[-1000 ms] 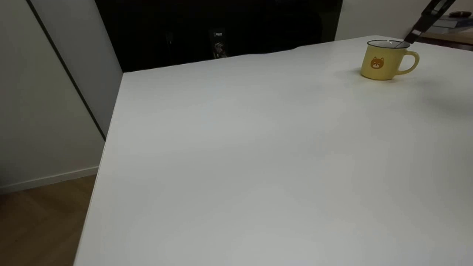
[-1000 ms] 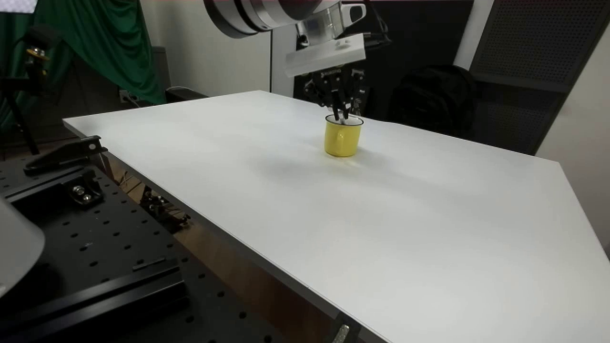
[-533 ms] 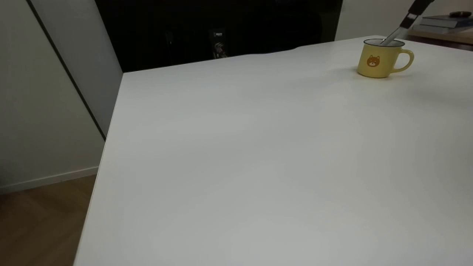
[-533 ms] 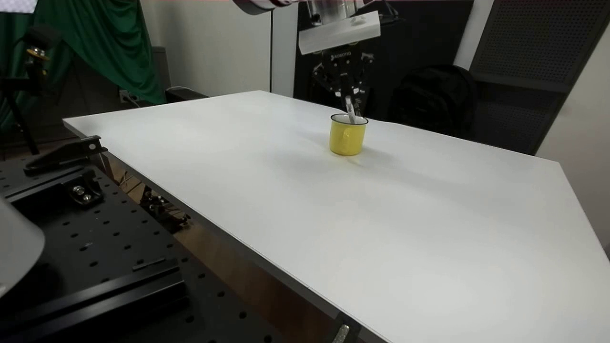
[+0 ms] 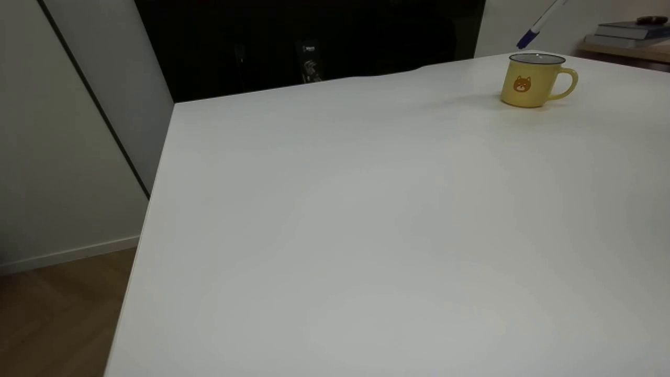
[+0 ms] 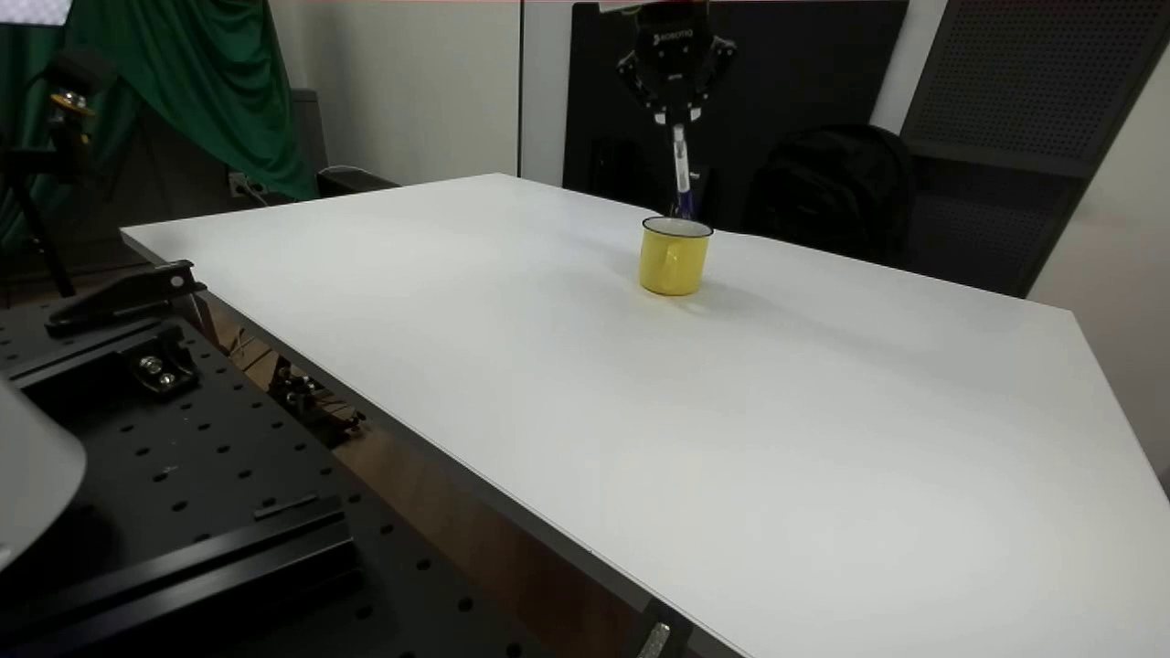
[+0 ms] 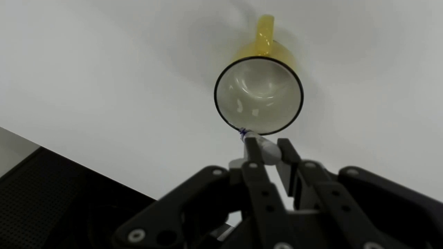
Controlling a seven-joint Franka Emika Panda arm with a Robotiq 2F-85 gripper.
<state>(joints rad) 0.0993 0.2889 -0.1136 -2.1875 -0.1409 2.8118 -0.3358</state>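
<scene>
White marker (image 6: 682, 164) pinched in the gripper (image 6: 677, 119), jaws narrow.
Its blue end slants down below the jaws; farther beneath them, apart from the marker, a yellow mug (image 6: 673, 265) stands upright on the white table (image 6: 804, 420).

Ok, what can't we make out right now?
Marker, in an exterior view: upper end cut off by the top edge.
Marker, in the wrist view: partly hidden by the tool.
Item on the books, in an exterior view: too dark and small to name.
Mug, in an exterior view: far side hidden by its own body.
</scene>
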